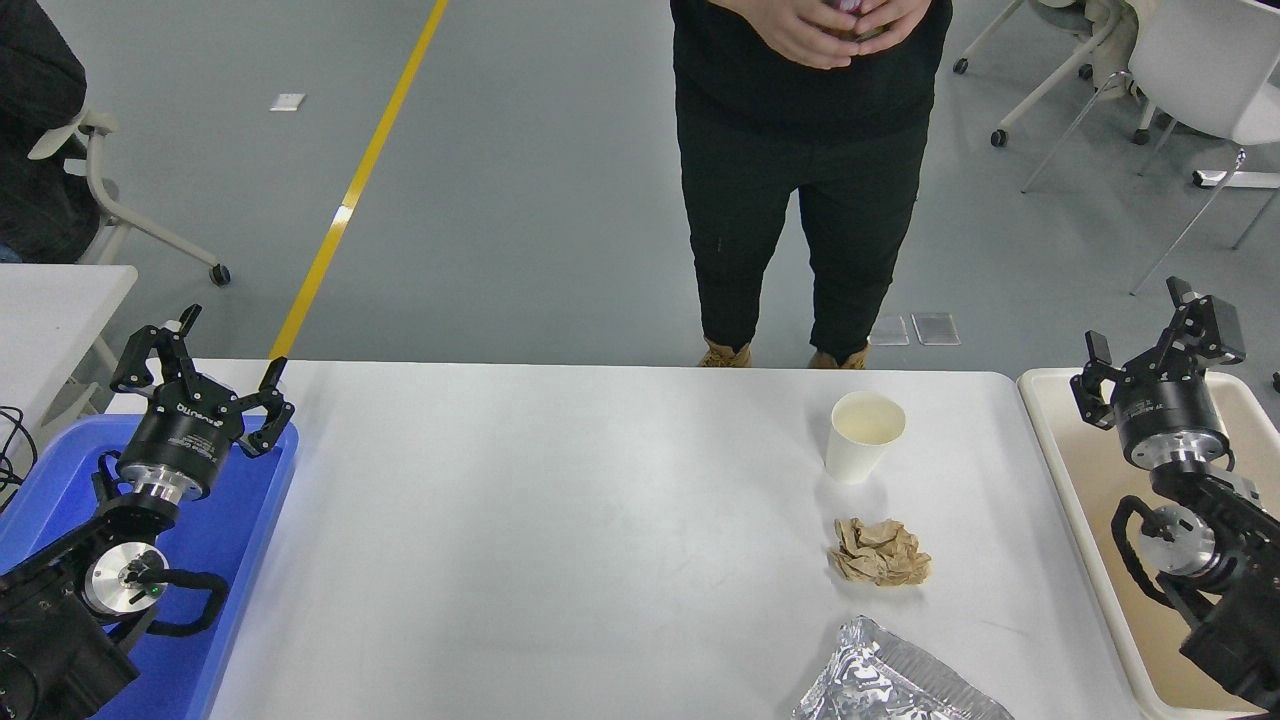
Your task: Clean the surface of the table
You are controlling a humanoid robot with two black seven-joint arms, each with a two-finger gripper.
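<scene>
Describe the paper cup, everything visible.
The paper cup is white and tapered, wider at the rim than at the base, with a cream inside. It stands upright and open, no lid, and looks empty. It sits on the table on the right side near the far edge, casting a faint shadow. Nothing touches it but the table: the crumpled brown paper lies just nearer the camera, apart from it, and neither gripper is near.
</scene>
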